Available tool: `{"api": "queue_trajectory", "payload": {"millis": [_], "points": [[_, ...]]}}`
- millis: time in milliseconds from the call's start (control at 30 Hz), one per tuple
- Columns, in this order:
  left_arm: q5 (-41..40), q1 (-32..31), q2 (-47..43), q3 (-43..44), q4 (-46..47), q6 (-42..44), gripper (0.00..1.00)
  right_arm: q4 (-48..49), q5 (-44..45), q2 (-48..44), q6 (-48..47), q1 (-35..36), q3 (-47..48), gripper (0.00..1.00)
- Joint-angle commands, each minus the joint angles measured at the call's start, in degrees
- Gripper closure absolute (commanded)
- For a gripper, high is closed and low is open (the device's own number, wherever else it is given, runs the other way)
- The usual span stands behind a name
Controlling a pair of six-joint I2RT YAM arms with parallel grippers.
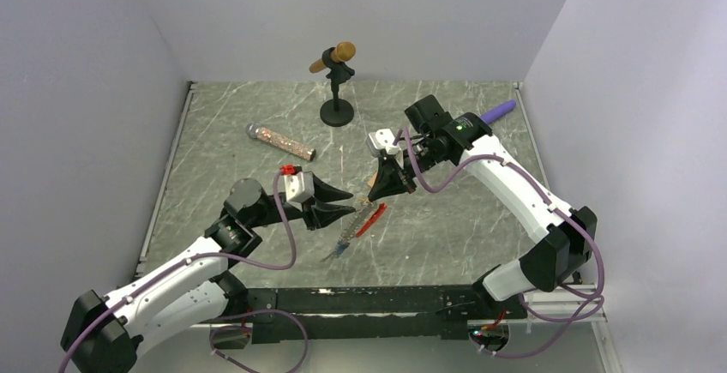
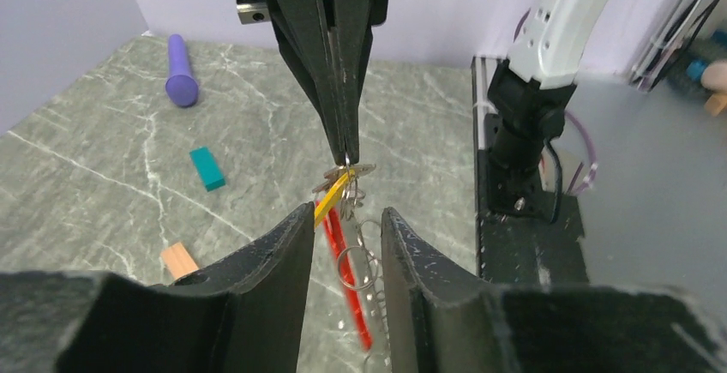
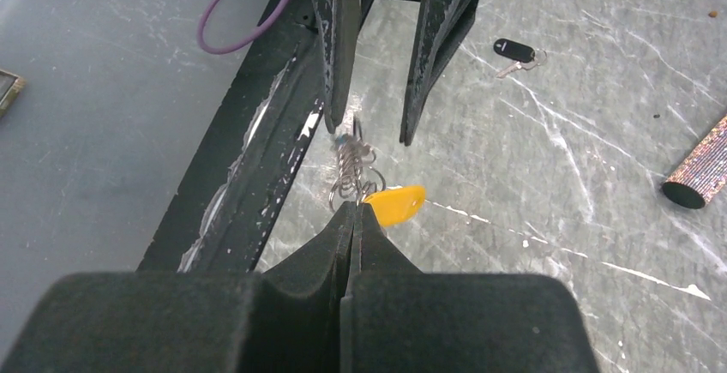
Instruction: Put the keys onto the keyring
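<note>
Pinching the yellow-tagged key (image 3: 396,204) at its tips, the right gripper (image 3: 355,212) is clamping fully closed. The left gripper (image 2: 347,213) is gaping narrowly, empty, just short of the keyring (image 2: 356,261). The ring's links are likely light, floppy and slippery, so the stiff red fob (image 2: 353,300) is looking like the surest hold.

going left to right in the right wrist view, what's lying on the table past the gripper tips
yellow key tag → black key → end of a glittery cylinder
</note>
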Motion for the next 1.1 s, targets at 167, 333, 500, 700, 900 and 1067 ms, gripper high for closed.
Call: {"api": "queue_trajectory", "payload": {"millis": [167,333,500,700,900,1067], "points": [[5.71,-0.72,4.55,8.37,-12.64,18.8,0.6,-1.34,-3.33,-0.12,-1.13,0.02,2.89,1.0],[8.05,-1.03,7.21,9.44,-10.97,17.61,0.66,-1.13,-3.24,0.14,-0.97,-0.02,2.74,1.0],[8.41,-1.86,8.41,9.14,-9.21,16.28,0.7,-0.81,-3.27,0.27,-0.87,-0.09,2.45,1.0],[5.11,-3.11,9.2,9.91,-10.55,17.15,0.67,-1.26,-3.56,0.32,-1.06,-0.03,2.63,1.0],[3.25,-3.31,9.09,10.28,-10.91,17.94,0.69,-0.78,-3.57,-0.18,-0.8,-0.14,2.04,1.0],[3.51,-3.31,10.16,11.36,-11.12,17.49,0.73,-0.86,-3.71,-0.13,-1.0,-0.25,1.9,1.0]]}}
